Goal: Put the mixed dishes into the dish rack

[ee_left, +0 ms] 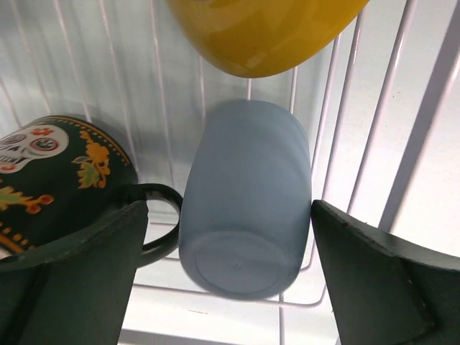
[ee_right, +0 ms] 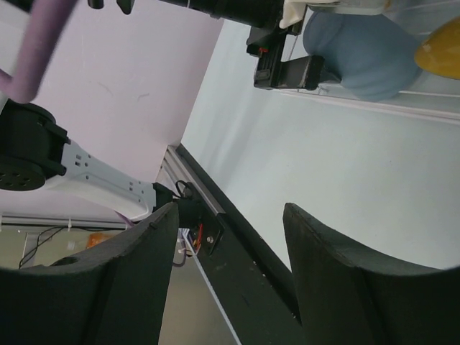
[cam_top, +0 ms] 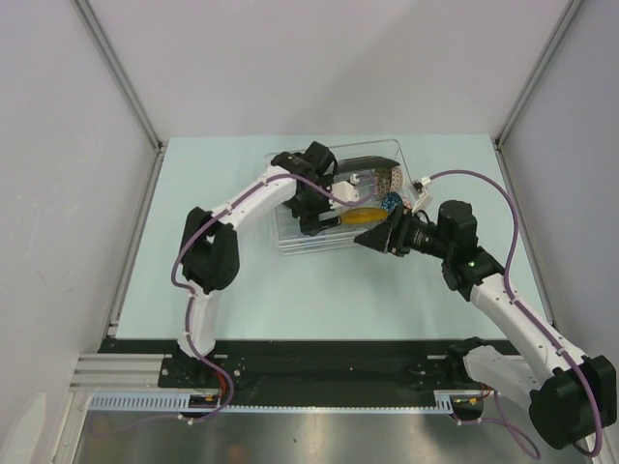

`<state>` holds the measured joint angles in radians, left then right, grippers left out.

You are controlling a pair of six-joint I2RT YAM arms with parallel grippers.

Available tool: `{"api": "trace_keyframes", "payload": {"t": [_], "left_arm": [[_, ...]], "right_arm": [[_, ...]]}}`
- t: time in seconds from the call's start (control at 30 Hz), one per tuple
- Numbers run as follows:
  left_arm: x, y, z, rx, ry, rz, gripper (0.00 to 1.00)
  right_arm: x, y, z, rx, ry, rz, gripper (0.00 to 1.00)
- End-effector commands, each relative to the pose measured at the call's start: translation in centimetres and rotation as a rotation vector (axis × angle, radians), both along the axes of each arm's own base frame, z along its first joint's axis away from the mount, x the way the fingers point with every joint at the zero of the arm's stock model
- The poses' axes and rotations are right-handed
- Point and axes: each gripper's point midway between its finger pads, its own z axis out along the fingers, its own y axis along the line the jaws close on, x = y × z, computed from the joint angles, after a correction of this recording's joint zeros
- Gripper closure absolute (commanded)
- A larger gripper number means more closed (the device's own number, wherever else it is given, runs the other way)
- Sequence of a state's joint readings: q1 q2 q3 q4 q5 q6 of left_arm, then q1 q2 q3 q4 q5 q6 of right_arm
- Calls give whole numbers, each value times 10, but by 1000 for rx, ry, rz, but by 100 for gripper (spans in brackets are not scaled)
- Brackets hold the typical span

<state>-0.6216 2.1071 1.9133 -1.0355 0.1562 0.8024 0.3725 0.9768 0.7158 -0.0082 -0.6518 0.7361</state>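
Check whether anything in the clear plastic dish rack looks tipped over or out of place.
The light blue cup lies on its side on the ribs of the clear plastic dish rack, rather than standing, between the fingers of the open left gripper. A dark skull-patterned mug sits close beside it. Nothing looks broken or spilled.

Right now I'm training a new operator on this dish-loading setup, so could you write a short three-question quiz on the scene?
1. True or false: the light blue cup stands upright in the dish rack.
2. In the left wrist view, what has its handle beside the cup? A) dark mug B) kettle C) frying pan
3. Fill in: the right gripper holds ____.
Key: 1 false, it lies on its side; 2 A; 3 nothing, its jaws stand open.
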Motion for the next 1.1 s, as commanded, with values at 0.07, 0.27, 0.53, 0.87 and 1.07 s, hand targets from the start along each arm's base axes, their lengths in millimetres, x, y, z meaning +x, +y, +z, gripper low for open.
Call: {"api": "trace_keyframes", "payload": {"t": [0.07, 0.27, 0.53, 0.87, 1.07], "left_arm": [[-3, -7, 66, -118, -100, 14, 0], [-11, -7, 140, -301, -190, 111, 0], [-48, 35, 187, -571, -129, 389, 0], [-108, 91, 119, -601, -63, 648, 0], [-108, 100, 133, -661, -109, 688, 0]], "right_arm": [[2, 0, 10, 18, -45, -6, 34], [17, -21, -10, -122, -32, -118, 34], [42, -66, -23, -425, -94, -329, 23], [35, -69, -19, -502, -88, -351, 0], [31, -71, -14, -517, -82, -358, 0]]}}
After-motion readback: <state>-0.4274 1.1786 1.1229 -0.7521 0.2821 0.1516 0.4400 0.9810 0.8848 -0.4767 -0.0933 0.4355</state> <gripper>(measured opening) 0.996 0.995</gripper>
